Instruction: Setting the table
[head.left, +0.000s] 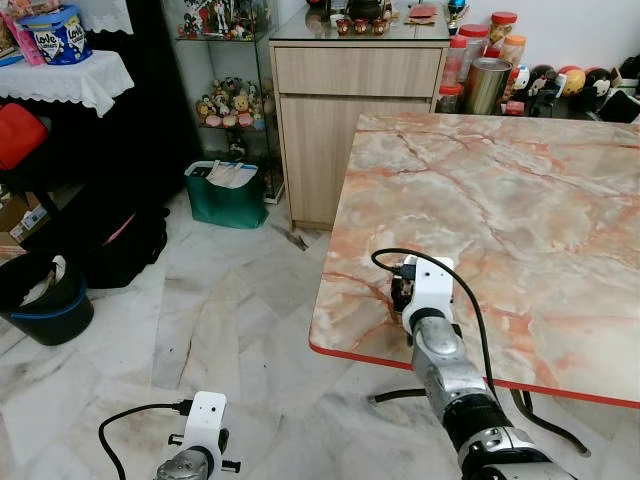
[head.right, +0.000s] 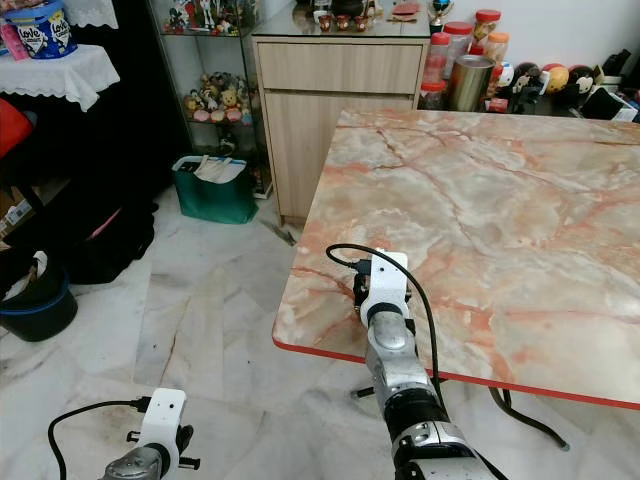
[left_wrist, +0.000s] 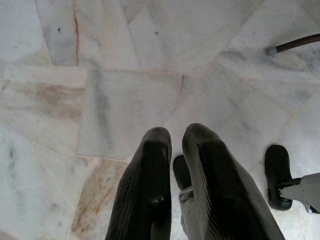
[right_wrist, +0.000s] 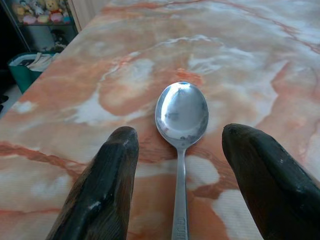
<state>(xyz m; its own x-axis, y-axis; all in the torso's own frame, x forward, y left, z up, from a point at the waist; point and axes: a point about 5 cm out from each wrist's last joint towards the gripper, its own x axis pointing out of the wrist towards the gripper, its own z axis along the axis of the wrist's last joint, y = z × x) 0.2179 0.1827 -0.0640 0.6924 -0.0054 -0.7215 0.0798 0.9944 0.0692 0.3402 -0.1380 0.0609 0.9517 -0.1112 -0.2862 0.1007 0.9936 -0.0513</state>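
partly cropped spoon (right_wrist: 181, 125) handle, right hand (right_wrist: 182, 180) spread, table (head.left: 520, 200)

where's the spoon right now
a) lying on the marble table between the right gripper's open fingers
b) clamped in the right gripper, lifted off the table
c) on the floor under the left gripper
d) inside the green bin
a: the spoon lies flat on the marble table, with the right gripper open and one finger on each side of its handle.
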